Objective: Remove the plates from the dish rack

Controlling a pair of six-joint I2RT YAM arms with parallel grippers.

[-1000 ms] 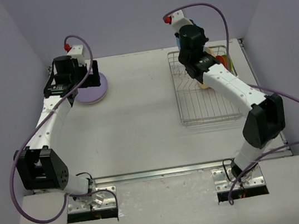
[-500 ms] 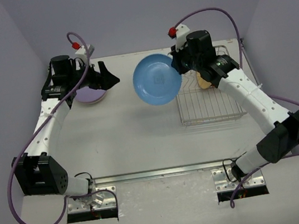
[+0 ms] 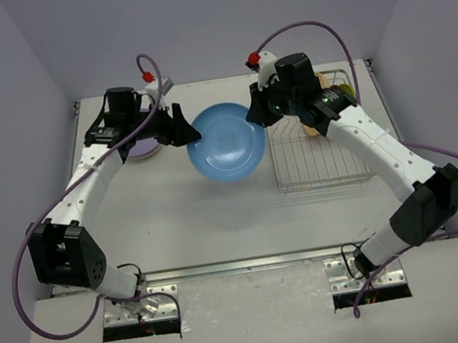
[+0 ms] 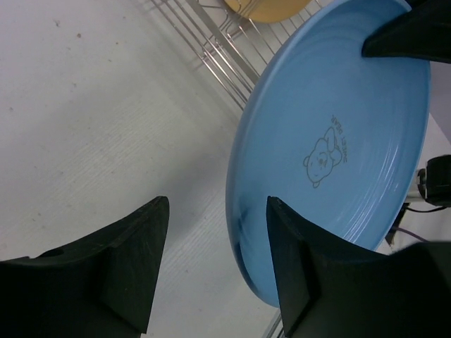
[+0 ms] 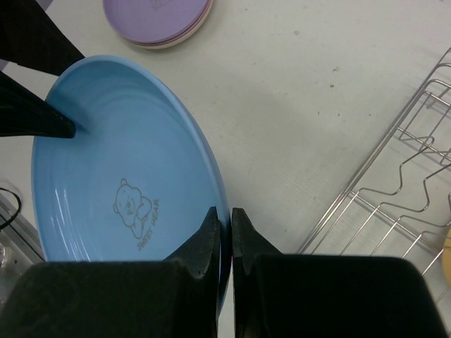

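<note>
A blue plate [image 3: 225,142] with a bear print hangs tilted over the table's middle, left of the dish rack [image 3: 319,167]. My right gripper [image 3: 257,114] is shut on its right rim; in the right wrist view its jaws [image 5: 231,215] pinch the edge of the blue plate [image 5: 120,183]. My left gripper [image 3: 184,131] stands open astride the opposite rim. In the left wrist view one finger [image 4: 303,267] lies over the plate's [image 4: 338,141] inner face and the other finger [image 4: 127,260] stays apart behind it. More plates [image 3: 330,96] stand in the rack's far end.
A stack with a lavender plate on top [image 3: 141,147] lies at the far left, seen also in the right wrist view [image 5: 158,17]. A tan plate [image 4: 271,8] leans in the rack [image 4: 211,42]. Rack wires [image 5: 394,190] lie just right of my right gripper.
The right arm lifted the blue plate out of the rack and carried it left to the middle. The left arm swung right from the stack to meet it, its jaws narrowing around the rim.
</note>
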